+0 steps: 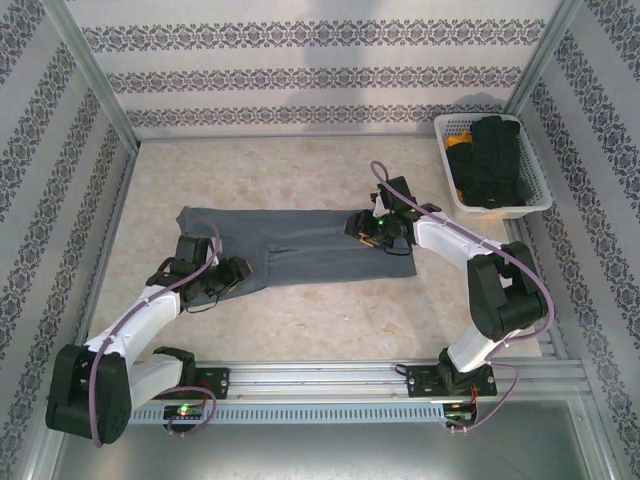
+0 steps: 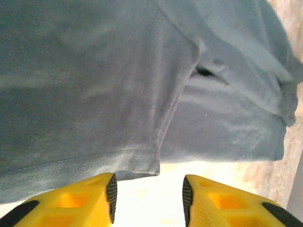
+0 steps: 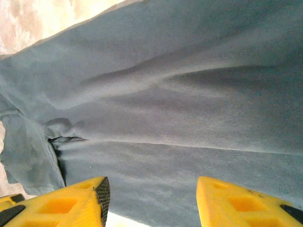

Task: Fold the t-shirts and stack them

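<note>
A slate blue-grey t-shirt (image 1: 300, 250) lies mid-table, folded lengthwise into a long band. My left gripper (image 1: 233, 273) sits at its near left corner. In the left wrist view the gripper (image 2: 147, 201) is open over bare table, with the shirt's stitched hem (image 2: 94, 161) just ahead of the yellow fingers (image 2: 90, 198) and nothing between them. My right gripper (image 1: 360, 228) hovers over the band's right part. In the right wrist view it (image 3: 151, 203) stands open above the cloth (image 3: 165, 94), where a fold line runs across.
A white basket (image 1: 447, 170) holding dark clothes (image 1: 495, 160) stands at the back right corner. Patterned walls close in the table on three sides. Bare tabletop lies behind the shirt and between it and the arm bases.
</note>
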Robot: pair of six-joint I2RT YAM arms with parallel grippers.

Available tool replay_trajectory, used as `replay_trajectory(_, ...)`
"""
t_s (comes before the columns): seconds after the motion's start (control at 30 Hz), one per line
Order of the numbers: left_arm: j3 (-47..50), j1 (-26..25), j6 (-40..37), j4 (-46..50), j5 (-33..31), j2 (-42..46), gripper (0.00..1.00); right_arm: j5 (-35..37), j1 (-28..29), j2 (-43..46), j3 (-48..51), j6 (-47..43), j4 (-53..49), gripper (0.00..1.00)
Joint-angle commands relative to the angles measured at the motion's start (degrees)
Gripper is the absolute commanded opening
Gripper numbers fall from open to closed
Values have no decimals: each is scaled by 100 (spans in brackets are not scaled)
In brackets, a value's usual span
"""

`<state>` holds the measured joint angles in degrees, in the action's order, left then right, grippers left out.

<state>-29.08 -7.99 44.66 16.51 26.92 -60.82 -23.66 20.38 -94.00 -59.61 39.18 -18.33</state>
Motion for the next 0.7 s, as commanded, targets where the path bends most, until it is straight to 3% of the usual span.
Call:
replay_trajectory(0.0, -509, 555, 37, 731, -545, 19, 41, -128, 11, -90, -118, 25, 84, 52)
replay_trajectory(0.17, -674, 1979, 43, 254, -724, -488, 39, -333, 307, -49, -349, -379, 117, 53)
replay_trajectory(0.37, -1062, 2843, -566, -484, -157, -1982, 39, -996, 504, -155, -467, -431, 403, 56)
replay_trajectory(0.5, -1122, 3135, -950, -679, 73, -2228, 40, -1132, 562, -198, -551, -465, 327, 56)
replay_trajectory(0.67, -1033, 3137, -1152, -588, 241, -2264, 39, -1073, 555, -231, -517, -402, 317, 56)
